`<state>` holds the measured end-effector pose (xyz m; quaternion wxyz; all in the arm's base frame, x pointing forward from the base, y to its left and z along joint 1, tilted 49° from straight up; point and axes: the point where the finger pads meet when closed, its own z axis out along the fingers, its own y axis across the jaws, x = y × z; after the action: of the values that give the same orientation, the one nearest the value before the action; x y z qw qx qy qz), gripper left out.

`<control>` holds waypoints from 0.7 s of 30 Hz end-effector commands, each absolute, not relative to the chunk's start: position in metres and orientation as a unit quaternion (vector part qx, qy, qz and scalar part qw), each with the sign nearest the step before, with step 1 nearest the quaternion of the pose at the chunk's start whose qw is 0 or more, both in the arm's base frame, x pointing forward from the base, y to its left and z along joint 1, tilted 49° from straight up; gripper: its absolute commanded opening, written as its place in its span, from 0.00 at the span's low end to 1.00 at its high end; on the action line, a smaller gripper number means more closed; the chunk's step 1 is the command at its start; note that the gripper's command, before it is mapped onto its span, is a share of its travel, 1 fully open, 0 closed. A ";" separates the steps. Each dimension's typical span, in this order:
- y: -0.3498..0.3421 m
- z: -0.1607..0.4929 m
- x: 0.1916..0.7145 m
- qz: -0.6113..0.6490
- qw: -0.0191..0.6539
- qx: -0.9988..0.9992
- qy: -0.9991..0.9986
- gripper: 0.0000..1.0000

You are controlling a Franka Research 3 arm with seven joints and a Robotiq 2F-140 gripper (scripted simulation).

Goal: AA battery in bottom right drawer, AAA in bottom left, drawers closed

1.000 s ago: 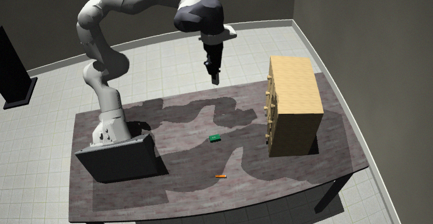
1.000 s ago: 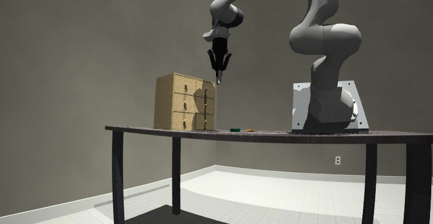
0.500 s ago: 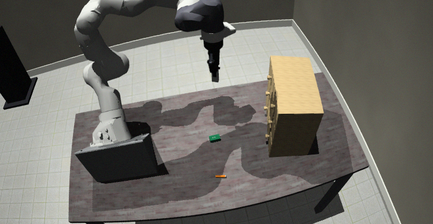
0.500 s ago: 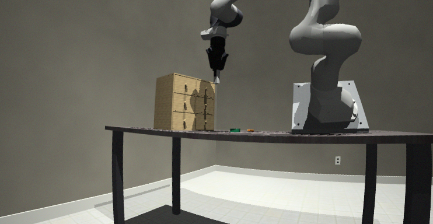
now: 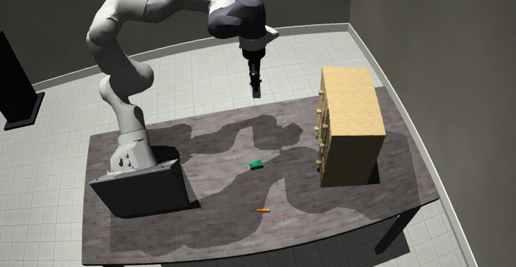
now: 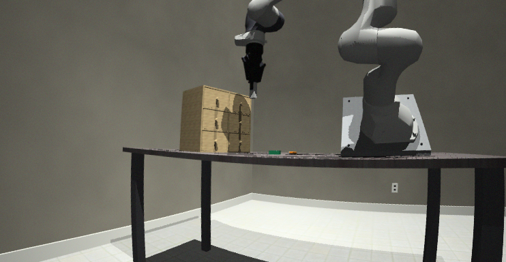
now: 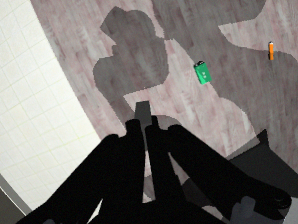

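Top view: the gripper (image 5: 256,94) (image 6: 253,95) (image 7: 144,111) hangs above the far edge of the table (image 5: 216,229) (image 6: 311,162) (image 7: 235,110), its fingers overlapping from this angle; the green block (image 5: 256,164) (image 6: 274,152) (image 7: 203,73) and the orange battery (image 5: 263,210) (image 6: 292,152) (image 7: 271,51) lie apart, well short of the chest (image 5: 353,102) (image 6: 191,120), whose drawer fronts are steeply foreshortened. Exterior view: the arm (image 5: 133,5) (image 6: 398,46) is cut off above, shadow obscures the chest's right-hand drawers, and the gripper is clenched, touching nothing. Wrist view: the closed fingers grasp nothing, and the battery's type is too small to read.
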<state>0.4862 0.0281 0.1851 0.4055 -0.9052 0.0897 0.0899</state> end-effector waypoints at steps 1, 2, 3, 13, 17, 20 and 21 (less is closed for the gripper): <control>0.028 0.183 0.489 0.074 0.404 -0.908 0.082 0.00; 0.029 0.182 0.490 0.070 0.403 -0.909 0.083 0.00; 0.029 0.182 0.491 0.066 0.403 -0.909 0.085 0.00; 0.037 0.172 0.501 0.013 0.397 -0.911 0.109 0.00; 0.042 0.165 0.508 -0.026 0.392 -0.911 0.126 0.00; 0.047 0.158 0.514 -0.059 0.387 -0.909 0.140 0.00; 0.049 0.156 0.516 -0.070 0.386 -0.909 0.144 0.00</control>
<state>0.4896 0.0543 0.1551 0.3927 -0.9119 0.1187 -0.0092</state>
